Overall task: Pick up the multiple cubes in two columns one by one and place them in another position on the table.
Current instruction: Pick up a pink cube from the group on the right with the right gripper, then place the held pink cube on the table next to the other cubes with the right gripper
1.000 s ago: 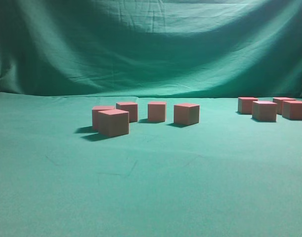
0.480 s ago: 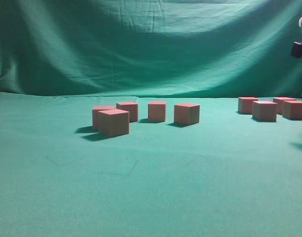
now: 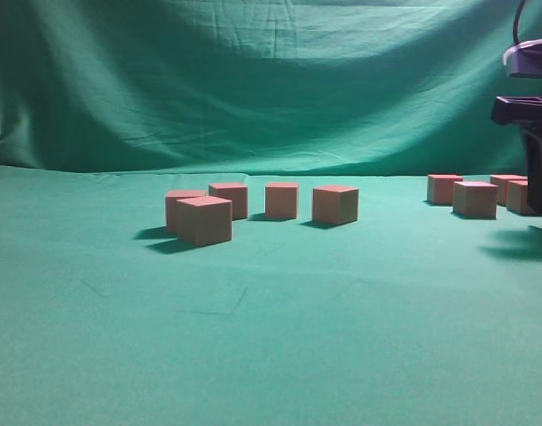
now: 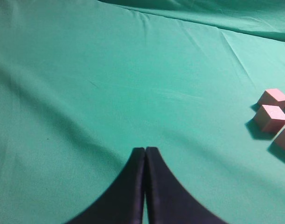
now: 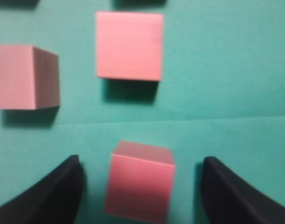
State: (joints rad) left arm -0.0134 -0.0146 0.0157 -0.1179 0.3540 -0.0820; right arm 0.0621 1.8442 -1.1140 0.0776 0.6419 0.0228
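Straddling a small reddish-pink solid cube (image 5: 140,182) on the teal-green cloth table (image 5: 226,70), my right black claw (image 5: 140,189) stands spread, touching nothing. I should centre, then close squarely. My left black claw (image 4: 145,154) is pressed together.

The teal cloth-covered worktop (image 3: 271,337) is seen carrying two clusters of cubes: five at centre-left (image 3: 204,220), four more at the far right (image 3: 475,199).

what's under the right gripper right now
One cube sits on the teal table between the open jaws of the right gripper, untouched. Its near end is just inside the frame.
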